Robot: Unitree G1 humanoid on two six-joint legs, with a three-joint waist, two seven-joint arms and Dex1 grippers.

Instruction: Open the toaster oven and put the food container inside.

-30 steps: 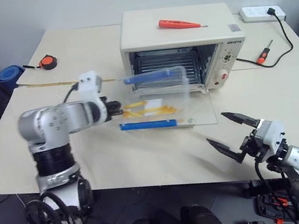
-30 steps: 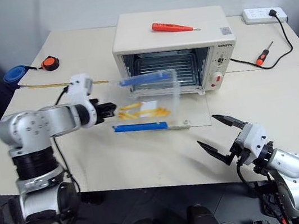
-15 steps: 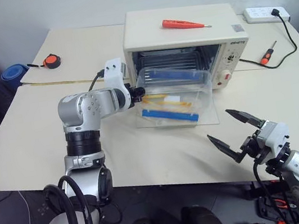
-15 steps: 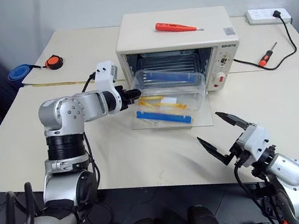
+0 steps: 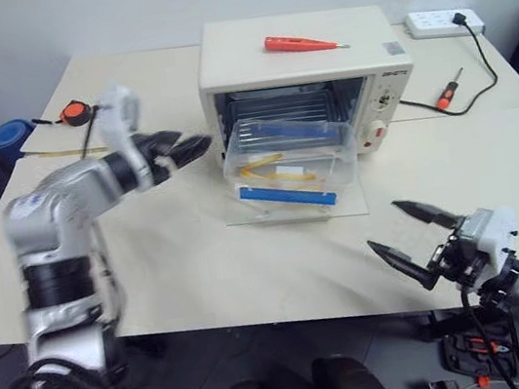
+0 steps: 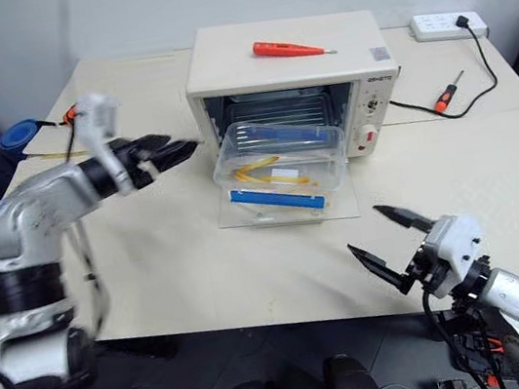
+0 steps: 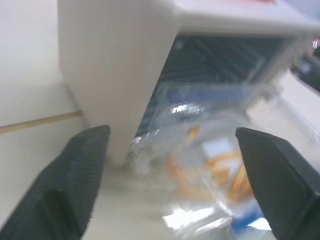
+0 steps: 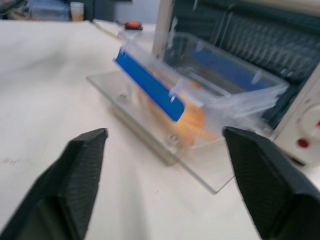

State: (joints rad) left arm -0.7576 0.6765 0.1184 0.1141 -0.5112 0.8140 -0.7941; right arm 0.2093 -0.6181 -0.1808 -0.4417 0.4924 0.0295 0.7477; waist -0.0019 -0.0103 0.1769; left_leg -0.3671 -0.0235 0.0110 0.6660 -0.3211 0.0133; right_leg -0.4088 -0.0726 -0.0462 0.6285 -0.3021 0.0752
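The cream-white toaster oven [image 5: 298, 65] stands at the back of the table with its glass door [image 5: 345, 206] folded down flat. On that door, at the oven's mouth, rests the clear food container [image 5: 285, 166] with a blue strip along its near side and yellow-orange sticks inside. My left gripper [image 5: 194, 140] hovers open and empty to the left of the oven, apart from the container [image 7: 210, 155]. Near the table's front right edge, my right gripper [image 5: 383, 225] is open and empty, pointing toward the container [image 8: 200, 85].
A red screwdriver [image 5: 303, 43] lies on top of the oven. A white power strip [image 5: 440, 23] with a black cable and a small screwdriver [image 5: 448, 91] are at the back right. An orange tape measure [image 5: 76, 112] and a round blue tub [image 5: 8, 135] are at the far left.
My left gripper carried the container to the oven's mouth, let it go, opened and drew back to the left. The container now rests on the open door. The right arm has moved a little.
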